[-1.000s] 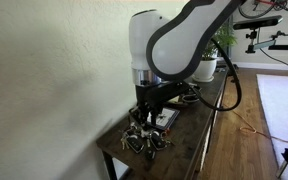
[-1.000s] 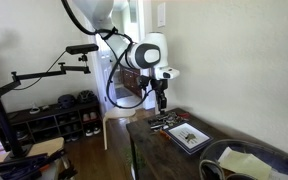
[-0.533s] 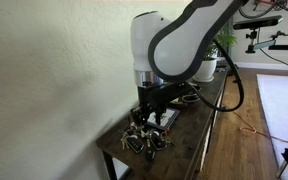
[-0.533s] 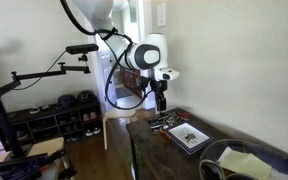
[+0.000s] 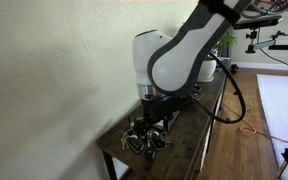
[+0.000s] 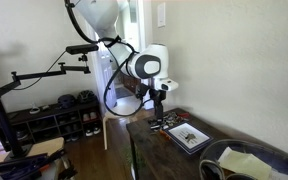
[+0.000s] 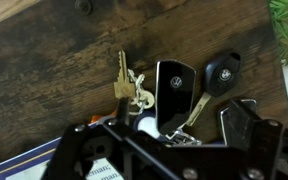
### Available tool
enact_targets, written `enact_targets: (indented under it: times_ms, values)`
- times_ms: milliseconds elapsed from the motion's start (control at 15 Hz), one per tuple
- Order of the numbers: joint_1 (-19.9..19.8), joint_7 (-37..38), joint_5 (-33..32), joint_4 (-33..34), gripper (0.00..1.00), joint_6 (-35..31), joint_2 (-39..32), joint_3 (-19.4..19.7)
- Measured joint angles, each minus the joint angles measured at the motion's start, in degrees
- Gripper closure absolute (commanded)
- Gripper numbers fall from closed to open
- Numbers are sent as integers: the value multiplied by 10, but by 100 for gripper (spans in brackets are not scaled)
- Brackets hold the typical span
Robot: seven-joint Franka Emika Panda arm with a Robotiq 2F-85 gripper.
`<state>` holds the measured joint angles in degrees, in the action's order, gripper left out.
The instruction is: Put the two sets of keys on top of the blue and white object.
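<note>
My fingers (image 7: 246,125) are spread wide and hold nothing. In the wrist view, a black fob (image 7: 174,88) lies between them on the dark wooden bench (image 7: 44,60). A brass key (image 7: 123,78) lies just beside the black fob, and a round-headed fob (image 7: 222,72) is near its other side. The blue and white object (image 7: 19,166) lies on the bench near the keys, with none on top of it. In an exterior view, my arm (image 5: 174,55) reaches low over the bench.

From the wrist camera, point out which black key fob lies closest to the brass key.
The long rectangular fob, directly beside the brass key; the smaller rounded fob lies beyond it, farther from the key.
</note>
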<state>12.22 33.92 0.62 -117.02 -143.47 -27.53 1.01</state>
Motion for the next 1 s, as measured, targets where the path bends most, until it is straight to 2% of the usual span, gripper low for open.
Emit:
enact_targets:
  times_ms: [200,267,333,867,933,1000]
  values:
    - [0,5,14,2,0,0,-10,0]
    - [0,6,17,2,5,0,-13,0]
    - [0,6,19,3,26,0,-16,0]
    - [-5,8,26,5,80,-2,-20,1]
    - [-6,8,27,4,84,-3,-20,2]
    - [-7,8,28,4,84,-3,-20,2]
